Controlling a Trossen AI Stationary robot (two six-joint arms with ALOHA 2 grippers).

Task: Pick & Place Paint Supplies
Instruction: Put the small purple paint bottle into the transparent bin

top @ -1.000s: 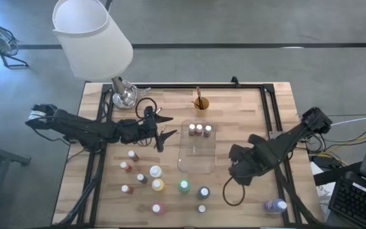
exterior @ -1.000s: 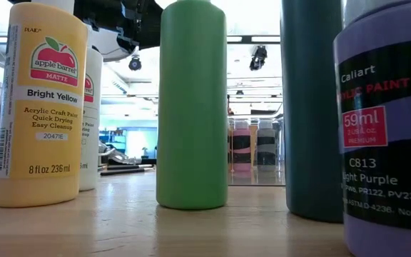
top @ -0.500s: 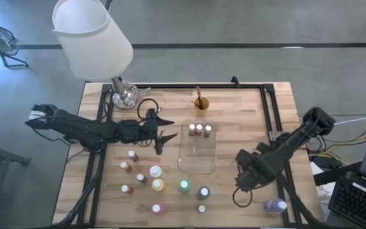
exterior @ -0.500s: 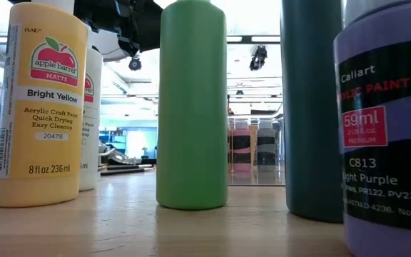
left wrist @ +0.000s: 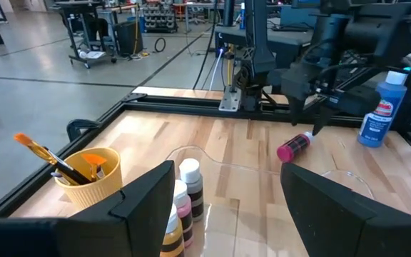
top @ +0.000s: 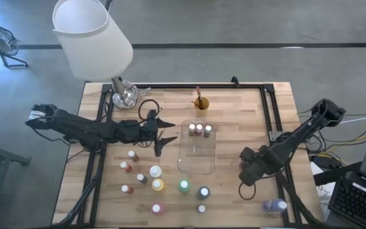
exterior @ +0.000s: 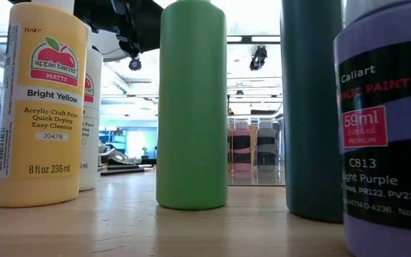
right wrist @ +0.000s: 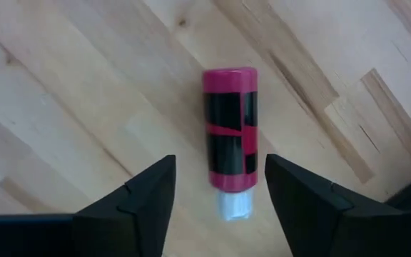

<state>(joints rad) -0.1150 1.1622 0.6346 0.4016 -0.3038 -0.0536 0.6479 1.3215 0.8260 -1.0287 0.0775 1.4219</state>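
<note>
Right tool [right wrist: 216,207]: released, fingers spread, poised directly above a pink bottle [right wrist: 230,137]; not touching it.
Pink bottle: lies on its side on the bare wooden worktop [top: 246,121], white cap toward the right tool's fingers, well to the right of the clear tray [top: 197,154]; also seen lying flat in the left wrist view.
Left tool [top: 164,131]: released, fingers wide apart, held over the worktop just left of the clear tray; grasping nothing.
Clear tray: three small bottles [top: 199,130] stand in a row at its far end.
Orange cup [left wrist: 89,173]: upright beyond the tray, brushes [left wrist: 52,160] standing in it.
Loose bottles: upright in a cluster near the front edge, among them yellow [exterior: 39,107], green [exterior: 192,107] and light purple [exterior: 387,128].
Blue bottle [left wrist: 379,112]: upright near the right side rail.
</note>
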